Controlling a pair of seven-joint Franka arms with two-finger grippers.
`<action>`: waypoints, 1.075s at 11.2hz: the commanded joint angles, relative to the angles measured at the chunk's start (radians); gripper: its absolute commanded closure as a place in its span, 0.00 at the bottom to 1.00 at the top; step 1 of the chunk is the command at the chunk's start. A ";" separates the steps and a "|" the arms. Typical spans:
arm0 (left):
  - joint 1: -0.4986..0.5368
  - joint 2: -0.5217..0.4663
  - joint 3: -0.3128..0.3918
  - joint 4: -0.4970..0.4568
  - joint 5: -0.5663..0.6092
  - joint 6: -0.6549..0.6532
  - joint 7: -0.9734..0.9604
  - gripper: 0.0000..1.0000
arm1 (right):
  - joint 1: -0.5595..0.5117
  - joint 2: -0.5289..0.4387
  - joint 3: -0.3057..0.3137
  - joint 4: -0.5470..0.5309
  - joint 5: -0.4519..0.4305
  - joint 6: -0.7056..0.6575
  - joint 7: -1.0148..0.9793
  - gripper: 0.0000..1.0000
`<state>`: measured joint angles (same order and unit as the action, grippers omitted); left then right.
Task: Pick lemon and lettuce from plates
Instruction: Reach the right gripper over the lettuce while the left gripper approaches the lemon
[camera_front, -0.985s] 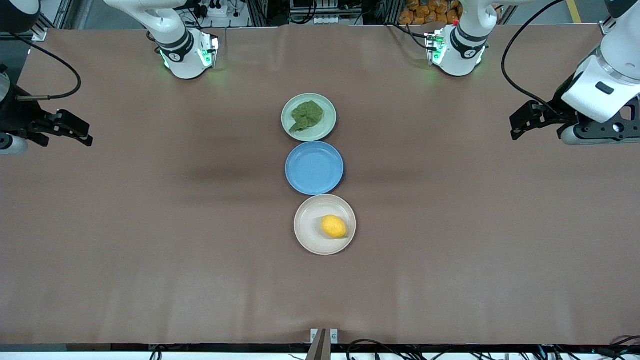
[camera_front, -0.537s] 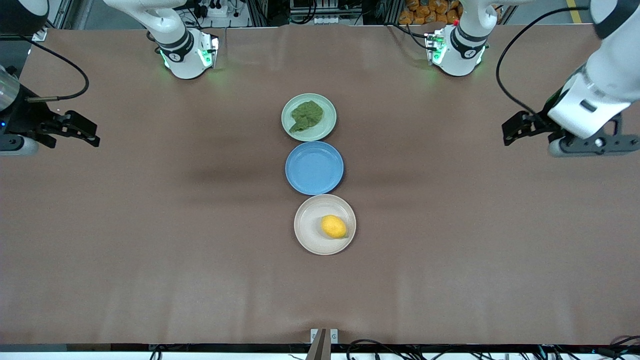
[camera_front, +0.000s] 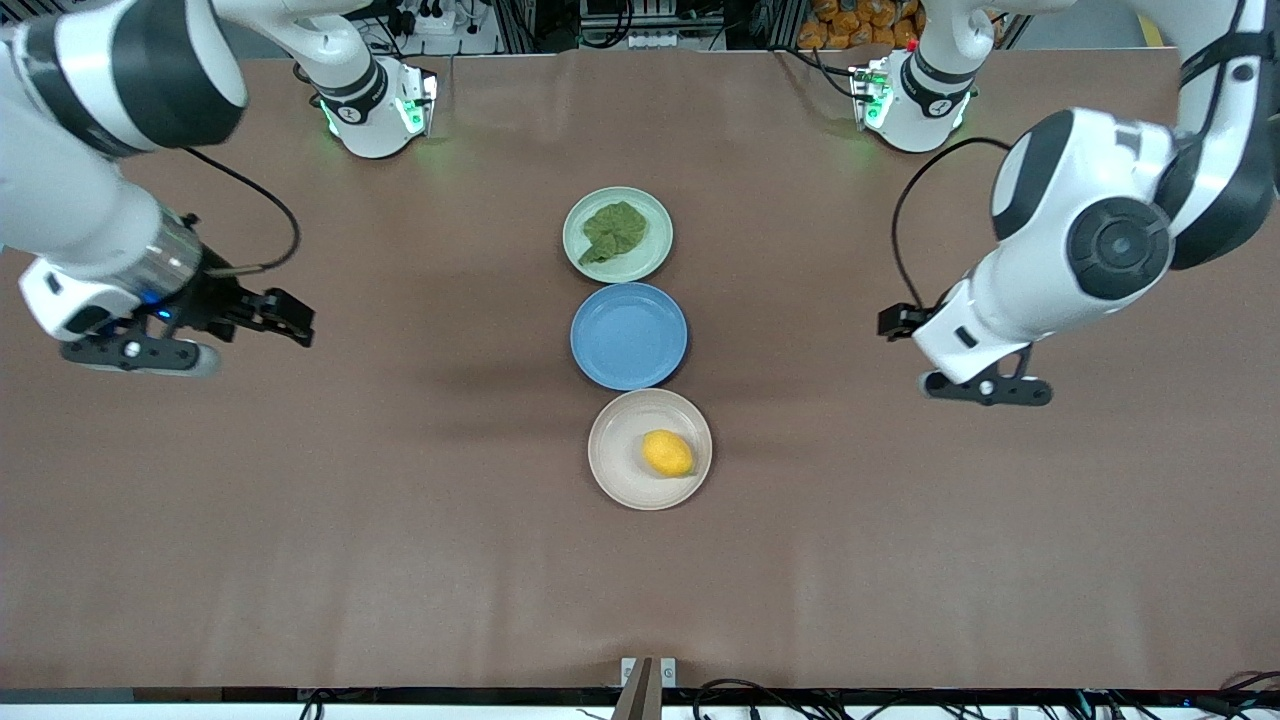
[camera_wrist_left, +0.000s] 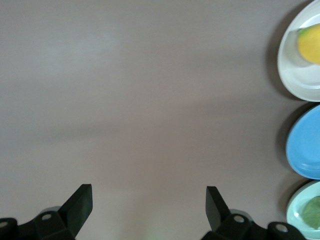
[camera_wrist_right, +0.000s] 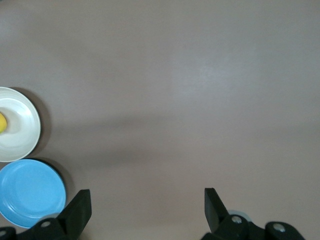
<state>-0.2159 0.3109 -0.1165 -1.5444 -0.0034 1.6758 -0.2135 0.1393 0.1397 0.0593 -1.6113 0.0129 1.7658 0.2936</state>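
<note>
**Q:** What do you have on the table, nearest first?

**A:** I log the lemon (camera_front: 668, 453) on the beige plate (camera_front: 620, 470), nearest the front camera. Next comes the blue plate (camera_front: 628, 335), bare. Farthest is the lettuce (camera_front: 613, 231), lying on the pale green plate (camera_front: 655, 245). The three plates sit in one row, rims almost touching, on the brown table (camera_front: 400, 520).

**Q:** Grippers?

**A:** Left gripper (camera_wrist_left: 149, 200) is over bare table toward the left arm's end, level with the blue plate; its fingers (camera_wrist_left: 80, 205) are spread wide, nothing between them. Right gripper (camera_wrist_right: 147, 205) is over bare table toward the right arm's end, also spread wide and holding nothing. In the front view I place them at (camera_front: 900, 322) and (camera_front: 290, 325).

**Q:** Change against the earlier frames?

**A:** Both arms have swung in from the table ends toward the plates since half a second ago; the left gripper has covered more ground. Lemon, lettuce and all plates are unmoved.

**Q:** Any writing?

**A:** None I can read. Green lights glow on both arm bases (camera_front: 380, 110).
</note>
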 joint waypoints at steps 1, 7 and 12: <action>-0.072 0.106 0.005 0.041 -0.041 0.077 -0.065 0.00 | 0.046 0.035 0.065 -0.085 0.009 0.119 0.190 0.00; 0.021 0.109 0.012 0.070 -0.040 0.085 -0.078 0.00 | 0.075 0.032 0.337 -0.390 0.009 0.330 0.492 0.00; 0.044 0.037 0.011 -0.078 -0.027 0.101 -0.034 0.00 | 0.160 0.098 0.539 -0.582 0.006 0.630 0.914 0.00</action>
<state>-0.1814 0.4028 -0.1025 -1.5459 -0.0282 1.7704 -0.2821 0.2596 0.2039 0.5420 -2.1498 0.0167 2.3152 1.0487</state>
